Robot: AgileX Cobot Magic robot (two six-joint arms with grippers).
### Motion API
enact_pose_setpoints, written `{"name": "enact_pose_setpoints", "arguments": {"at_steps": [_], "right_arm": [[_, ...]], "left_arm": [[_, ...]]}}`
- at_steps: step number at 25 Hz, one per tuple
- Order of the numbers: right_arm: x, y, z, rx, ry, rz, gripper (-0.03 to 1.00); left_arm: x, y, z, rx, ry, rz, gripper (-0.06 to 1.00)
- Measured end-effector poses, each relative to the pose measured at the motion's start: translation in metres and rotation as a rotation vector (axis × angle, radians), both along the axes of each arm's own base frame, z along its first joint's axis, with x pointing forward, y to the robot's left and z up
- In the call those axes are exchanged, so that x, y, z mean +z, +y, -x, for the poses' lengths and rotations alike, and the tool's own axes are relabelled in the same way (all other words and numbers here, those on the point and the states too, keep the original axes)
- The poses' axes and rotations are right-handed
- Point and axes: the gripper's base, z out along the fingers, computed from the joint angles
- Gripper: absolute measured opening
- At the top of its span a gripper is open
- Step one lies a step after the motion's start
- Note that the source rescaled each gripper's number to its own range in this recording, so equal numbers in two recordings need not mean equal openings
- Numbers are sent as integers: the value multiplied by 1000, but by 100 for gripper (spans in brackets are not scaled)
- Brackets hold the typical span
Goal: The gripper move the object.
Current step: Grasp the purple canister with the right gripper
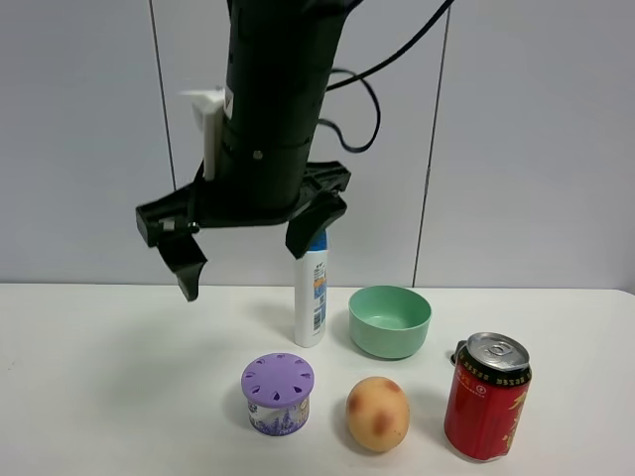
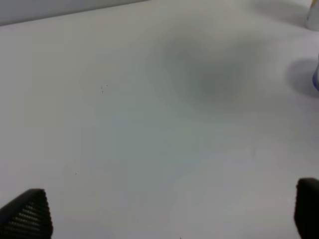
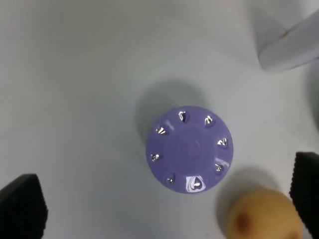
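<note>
On the left side, the left gripper (image 2: 167, 214) shows only in its own wrist view. Its two fingertips sit at opposite edges of that view, spread wide with nothing between them, over bare white table (image 1: 99, 377). It seems parked out of the way, which leaves the work to the other arm.

Right of that, the right gripper (image 1: 248, 253) hangs high above the table with its jaws spread fully and empty. The tub (image 1: 278, 394) stands upright near the front edge, below the claw and slightly right of its middle. The right wrist view looks almost straight down on the lilac lid, which lies between the fingertips. That suggests the claw is lined up for a vertical descent, with the wide opening there to clear the round body on both sides.

Behind the tub, a white bottle (image 1: 313, 293) stands upright and well apart from it. Just beside the tub on the right lies the orange-brown ball (image 1: 377, 414), not touching it, and that narrow gap is the tightest spot for a descending finger. Farther back sits the green bowl (image 1: 390, 320), and the red can (image 1: 487, 397) stands near the front right.

The open room is to the left, where the table is bare from the tub outward, so moving the tub that way looks safest. The front edge is close, so pulling it nearer carries some risk.
</note>
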Motion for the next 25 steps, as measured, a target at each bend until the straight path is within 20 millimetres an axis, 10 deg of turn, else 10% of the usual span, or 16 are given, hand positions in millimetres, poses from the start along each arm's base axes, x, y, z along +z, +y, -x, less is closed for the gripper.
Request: {"name": "enact_pose_setpoints", "arguments": {"at_steps": [25], "right_arm": [[-98,11,-30,41,22,216,100]], "left_arm": [[0,0,0,0,0,0,100]]}}
